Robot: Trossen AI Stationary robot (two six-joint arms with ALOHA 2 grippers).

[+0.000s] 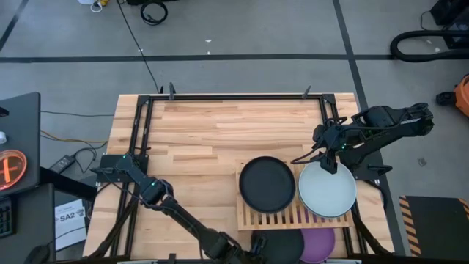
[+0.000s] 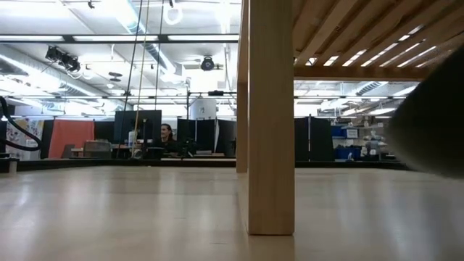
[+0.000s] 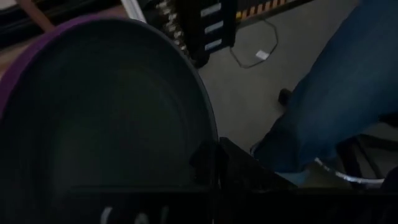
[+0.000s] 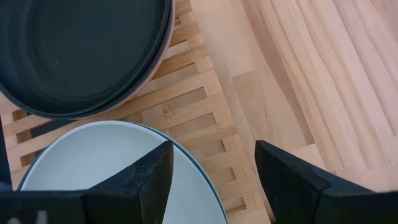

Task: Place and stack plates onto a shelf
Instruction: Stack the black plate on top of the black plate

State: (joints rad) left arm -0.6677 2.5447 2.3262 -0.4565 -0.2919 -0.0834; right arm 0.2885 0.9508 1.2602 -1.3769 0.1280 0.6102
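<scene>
Two stacks of plates already lie side by side on the shelf (image 1: 293, 216), topped by a black plate (image 1: 267, 184) and a pale plate (image 1: 327, 189). The right hand (image 1: 331, 163) hovers spread above the pale one. The left hand (image 3: 214, 171), pressed together, pinches a dark plate (image 3: 106, 118) at the bench's (image 1: 220, 128) near edge, beside a purple plate (image 1: 322, 243); both await stacking.

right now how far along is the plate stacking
Done: two stacks, topped by a dark plate and a pale plate, lie side by side on the shelf. In hand: the left pincer is shut on another dark plate; the right pincer hangs open over the pale one. Left: the purple plate.
</scene>
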